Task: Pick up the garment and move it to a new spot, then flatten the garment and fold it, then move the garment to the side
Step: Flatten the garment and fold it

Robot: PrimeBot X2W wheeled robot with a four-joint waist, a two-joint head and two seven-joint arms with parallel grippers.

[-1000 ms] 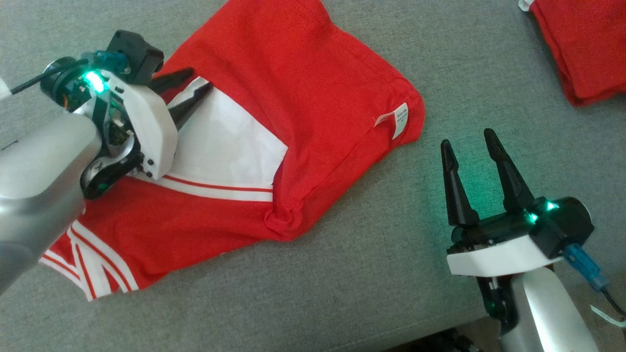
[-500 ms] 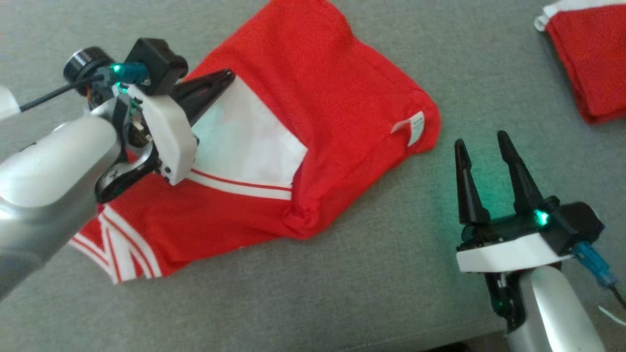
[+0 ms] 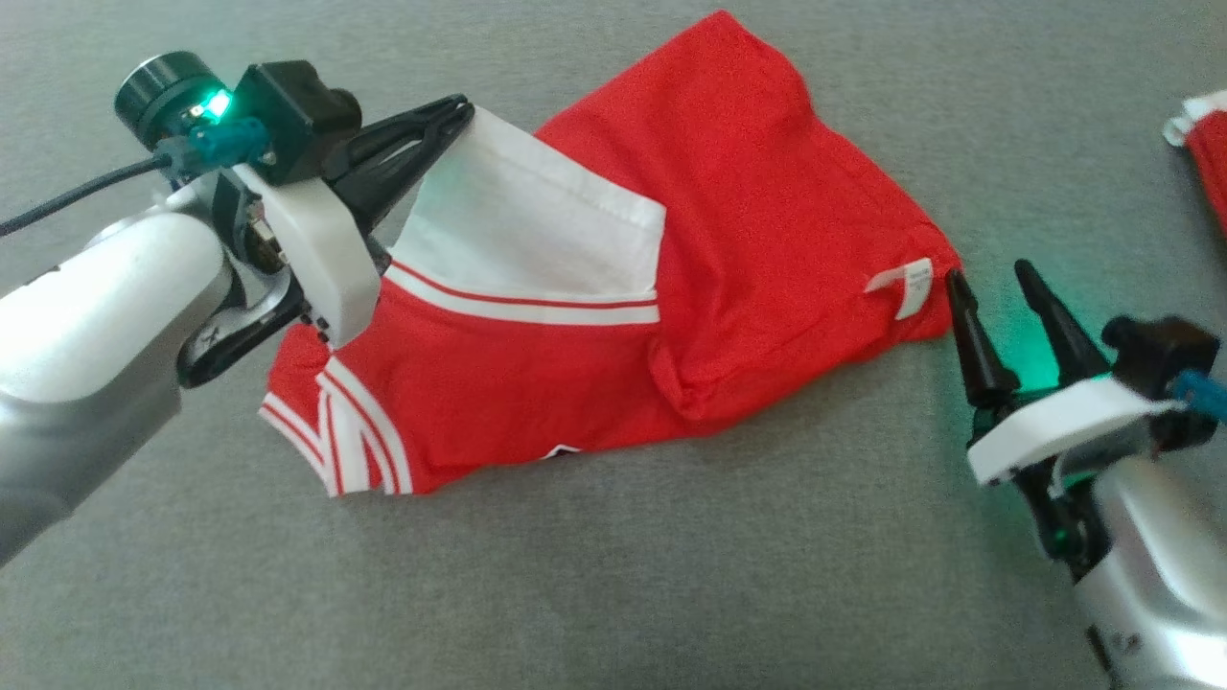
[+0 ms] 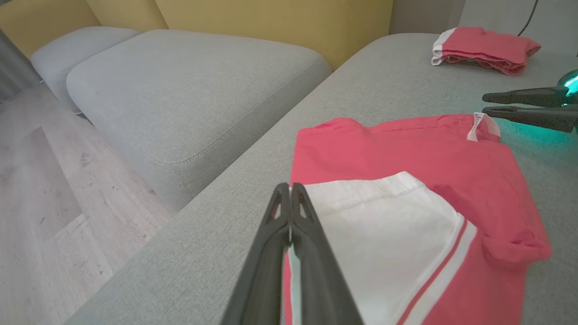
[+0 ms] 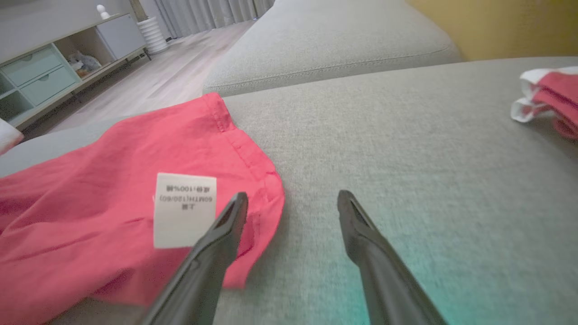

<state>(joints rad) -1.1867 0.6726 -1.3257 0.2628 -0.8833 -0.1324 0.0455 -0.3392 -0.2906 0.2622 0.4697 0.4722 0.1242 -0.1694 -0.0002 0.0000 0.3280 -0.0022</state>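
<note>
On the sofa point(image 3: 613, 594), left jaws are clamped on the white edge of the garment point(image 3: 767, 220); right jaws stand apart just beside its tagged corner

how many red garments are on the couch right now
2. One garment lies spread in the middle of the couch, its white panel pinched by the left gripper. The other garment sits folded farther off, past the right gripper. More could lie outside the views.
</note>
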